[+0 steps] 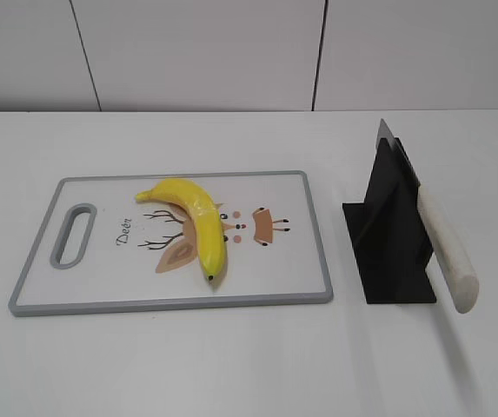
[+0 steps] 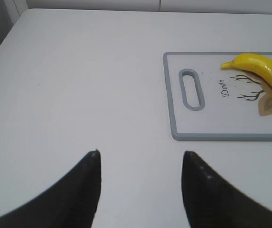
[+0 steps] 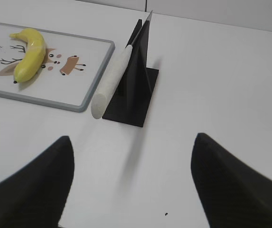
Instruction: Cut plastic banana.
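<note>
The plastic banana (image 1: 195,218) is glossy yellow with a dark tip and lies on a white cutting board (image 1: 301,261) with a grey rim. It also shows in the left wrist view (image 2: 264,69) and the right wrist view (image 3: 29,53). A knife with a white handle (image 1: 445,247) rests in a black stand (image 1: 388,234) right of the board; its handle (image 3: 112,80) points toward me in the right wrist view. My left gripper (image 2: 140,154) is open and empty over bare table left of the board. My right gripper (image 3: 132,138) is open and empty, short of the stand. Neither gripper appears in the exterior view.
The board has a handle slot (image 1: 73,234) at its left end and a deer print under the banana. The white table (image 1: 231,365) runs to a pale wall at the back. A small dark speck (image 3: 166,213) lies on the table near my right gripper.
</note>
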Motion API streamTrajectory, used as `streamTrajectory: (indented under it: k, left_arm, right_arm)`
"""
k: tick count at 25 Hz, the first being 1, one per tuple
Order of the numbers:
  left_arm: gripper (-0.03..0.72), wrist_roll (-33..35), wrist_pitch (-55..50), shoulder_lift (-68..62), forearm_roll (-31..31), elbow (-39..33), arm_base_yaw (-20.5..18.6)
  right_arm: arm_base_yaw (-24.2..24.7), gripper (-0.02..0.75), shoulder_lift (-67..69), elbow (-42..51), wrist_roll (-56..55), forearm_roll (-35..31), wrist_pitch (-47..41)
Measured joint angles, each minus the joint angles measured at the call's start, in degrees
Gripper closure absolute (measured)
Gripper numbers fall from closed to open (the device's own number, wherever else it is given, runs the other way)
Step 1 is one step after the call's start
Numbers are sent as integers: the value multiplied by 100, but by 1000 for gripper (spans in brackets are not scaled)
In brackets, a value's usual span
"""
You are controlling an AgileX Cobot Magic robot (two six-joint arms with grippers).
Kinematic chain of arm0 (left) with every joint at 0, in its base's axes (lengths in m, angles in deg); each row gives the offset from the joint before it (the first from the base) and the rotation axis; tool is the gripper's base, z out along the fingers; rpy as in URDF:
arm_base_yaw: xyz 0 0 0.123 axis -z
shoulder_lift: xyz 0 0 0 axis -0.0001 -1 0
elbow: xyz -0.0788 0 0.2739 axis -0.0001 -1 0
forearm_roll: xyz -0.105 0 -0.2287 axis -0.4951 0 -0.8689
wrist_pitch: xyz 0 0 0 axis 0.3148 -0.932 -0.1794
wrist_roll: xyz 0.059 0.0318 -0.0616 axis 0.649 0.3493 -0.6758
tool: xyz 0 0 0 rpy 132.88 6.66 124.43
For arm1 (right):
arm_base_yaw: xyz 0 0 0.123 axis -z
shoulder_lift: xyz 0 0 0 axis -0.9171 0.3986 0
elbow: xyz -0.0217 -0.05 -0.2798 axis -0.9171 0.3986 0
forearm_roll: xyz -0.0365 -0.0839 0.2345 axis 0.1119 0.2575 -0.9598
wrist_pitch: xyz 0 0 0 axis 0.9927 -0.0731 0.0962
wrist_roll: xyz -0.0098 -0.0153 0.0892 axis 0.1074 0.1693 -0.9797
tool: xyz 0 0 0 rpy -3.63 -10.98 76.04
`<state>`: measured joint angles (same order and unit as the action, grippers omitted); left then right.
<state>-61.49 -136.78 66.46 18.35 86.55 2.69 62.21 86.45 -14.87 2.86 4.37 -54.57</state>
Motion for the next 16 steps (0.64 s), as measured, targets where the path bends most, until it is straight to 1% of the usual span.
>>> streamTrajectory:
  k: [16]
  left_arm:
    - [182,0,-6,0,0,0,0]
  right_arm:
    - [25,152,0,0,-7,-40,0]
